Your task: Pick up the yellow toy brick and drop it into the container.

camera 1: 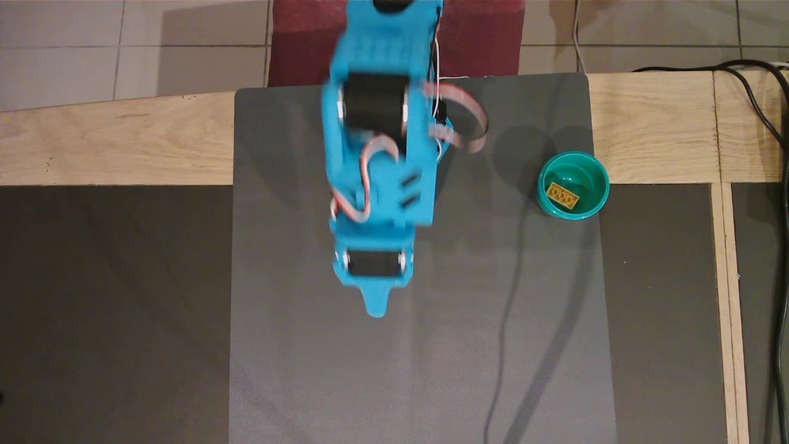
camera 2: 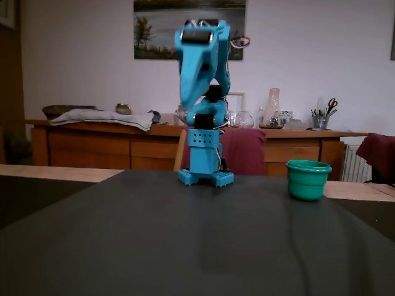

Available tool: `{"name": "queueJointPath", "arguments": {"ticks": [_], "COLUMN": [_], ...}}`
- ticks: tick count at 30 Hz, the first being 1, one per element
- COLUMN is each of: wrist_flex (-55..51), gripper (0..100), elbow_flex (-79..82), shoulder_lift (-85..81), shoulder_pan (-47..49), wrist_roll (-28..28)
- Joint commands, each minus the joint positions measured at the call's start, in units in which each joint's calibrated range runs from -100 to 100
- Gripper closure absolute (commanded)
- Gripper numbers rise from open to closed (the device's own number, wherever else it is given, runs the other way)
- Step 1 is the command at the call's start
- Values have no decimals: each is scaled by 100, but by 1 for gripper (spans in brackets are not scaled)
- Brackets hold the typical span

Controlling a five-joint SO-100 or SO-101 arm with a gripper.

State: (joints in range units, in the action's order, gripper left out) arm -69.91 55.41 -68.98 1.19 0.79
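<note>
A dark mat covers the tabletop closest to me. Further back, the blue arm stands folded over its base, its end effector pointing down with the tips closed together on nothing. Off to the right in the fixed view sits the green cup, well apart from the arm; from overhead, the yellow brick lies inside the cup.

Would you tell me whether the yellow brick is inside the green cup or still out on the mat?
Inside. The overhead view shows the yellow brick lying on the bottom of the green cup, studs down.
</note>
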Motion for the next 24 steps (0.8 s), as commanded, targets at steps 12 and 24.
{"name": "queueJointPath", "arguments": {"ticks": [12,24], "wrist_flex": [1407,358], "gripper": [100,100], "elbow_flex": [3520,3998], "shoulder_lift": [-1551,-2993], "shoulder_pan": [71,40], "wrist_roll": [51,182]}}
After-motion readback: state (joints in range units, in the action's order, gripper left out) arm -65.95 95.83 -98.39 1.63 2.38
